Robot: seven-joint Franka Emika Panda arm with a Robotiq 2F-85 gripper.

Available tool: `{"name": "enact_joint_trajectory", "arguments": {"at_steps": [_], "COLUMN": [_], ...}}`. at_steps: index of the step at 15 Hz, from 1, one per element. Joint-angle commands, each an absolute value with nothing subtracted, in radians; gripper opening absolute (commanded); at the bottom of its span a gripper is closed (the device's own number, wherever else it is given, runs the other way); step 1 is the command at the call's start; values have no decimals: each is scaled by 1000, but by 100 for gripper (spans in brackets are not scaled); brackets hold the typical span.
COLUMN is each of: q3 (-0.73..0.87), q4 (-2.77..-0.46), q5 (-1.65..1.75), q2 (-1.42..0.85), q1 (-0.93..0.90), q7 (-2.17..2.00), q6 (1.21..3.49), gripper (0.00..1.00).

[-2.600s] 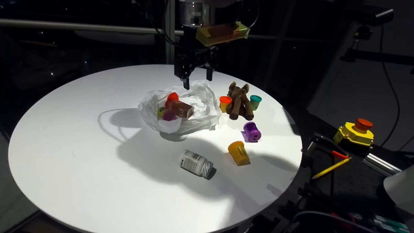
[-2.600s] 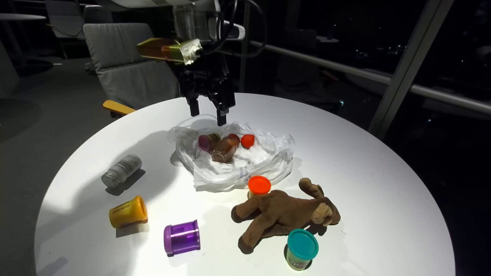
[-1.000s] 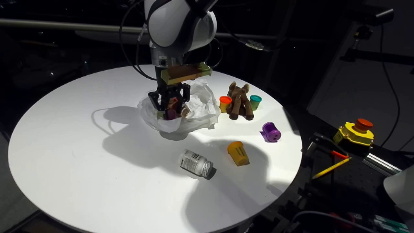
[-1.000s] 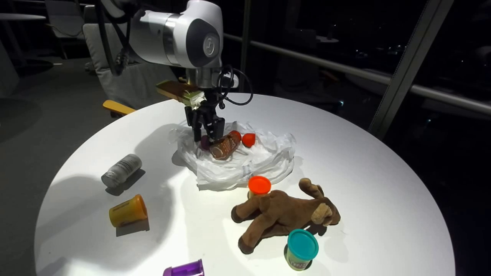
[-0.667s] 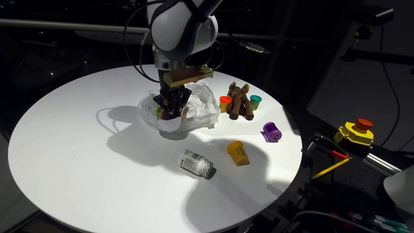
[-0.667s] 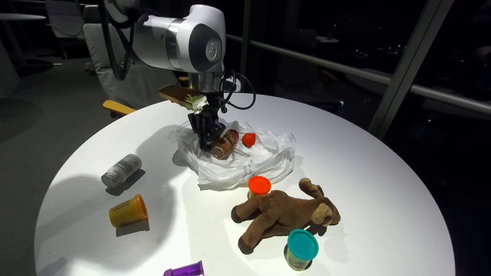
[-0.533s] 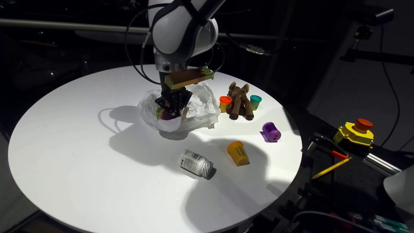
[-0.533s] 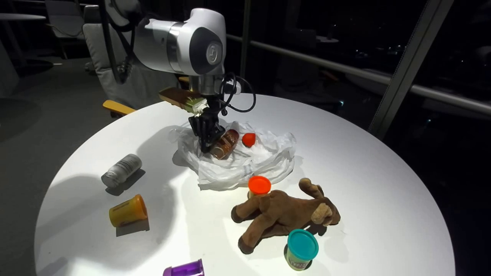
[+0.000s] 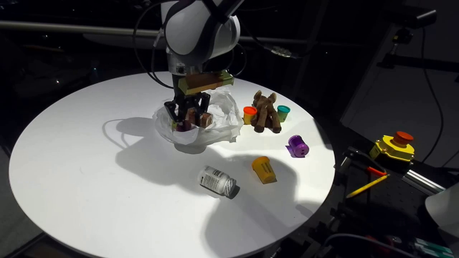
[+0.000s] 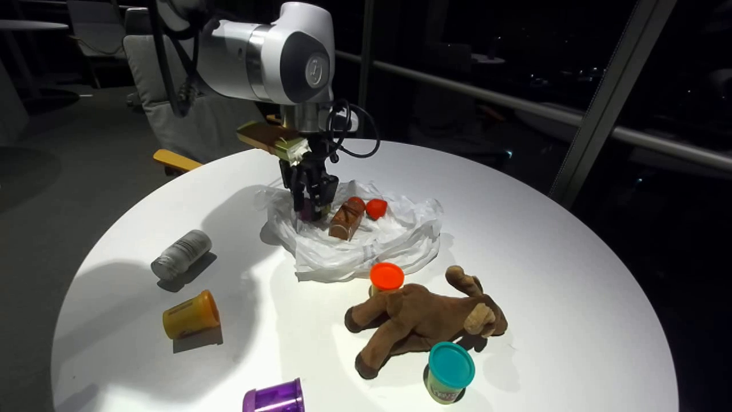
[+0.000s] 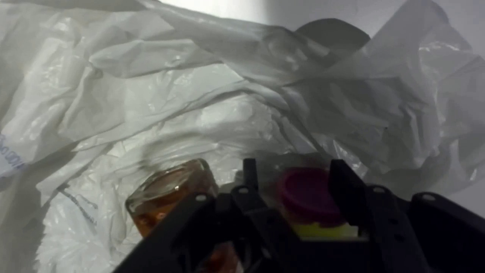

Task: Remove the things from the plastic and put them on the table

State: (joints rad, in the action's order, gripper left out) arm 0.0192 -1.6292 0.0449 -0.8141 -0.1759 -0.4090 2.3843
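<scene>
The white plastic bag [image 9: 224, 125] lies spread on the round table, with several things in it. A yellow tub with a purple lid [image 11: 308, 193] sits between the fingers of my gripper [image 11: 292, 168]. The jaws stand apart; a gap shows between the lid and one finger, while the other finger overlaps the lid's edge, and I cannot tell if they touch. Beside the gripper lies a brown bottle or box [image 10: 346, 222] with a red end. A small red object [image 10: 376, 209] rests past it. In an exterior view the gripper [image 9: 189, 123] reaches down into the bag.
On the white table [image 9: 107, 200] outside the bag are a white bottle [image 9: 217, 181], a yellow-orange tub [image 9: 264, 169], a purple container [image 9: 298, 146], an orange-lidded tub [image 10: 387, 277], a brown plush animal [image 10: 426, 320] and a teal-lidded tub [image 10: 450, 371].
The jaws were closer together half a second ago and have spread apart around the purple-lidded tub. The gripper has come down into the bag, then risen slightly. The brown bottle has shifted away from it; the purple container has rolled a little.
</scene>
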Motion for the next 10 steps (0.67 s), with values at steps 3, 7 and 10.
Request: {"name": "enact_joint_trajectory", "arguments": {"at_steps": [3,7,10], "q3": [22,29,31], "q4": [-1579,-1540,-1503], "q5": [24,28,27], "q2": [-825,-864,-890], "q1": [-194,-201,-199], "q7": [-406,-413,-412], "q6": [2374,2365,2352], "gripper": [100,100,100]}}
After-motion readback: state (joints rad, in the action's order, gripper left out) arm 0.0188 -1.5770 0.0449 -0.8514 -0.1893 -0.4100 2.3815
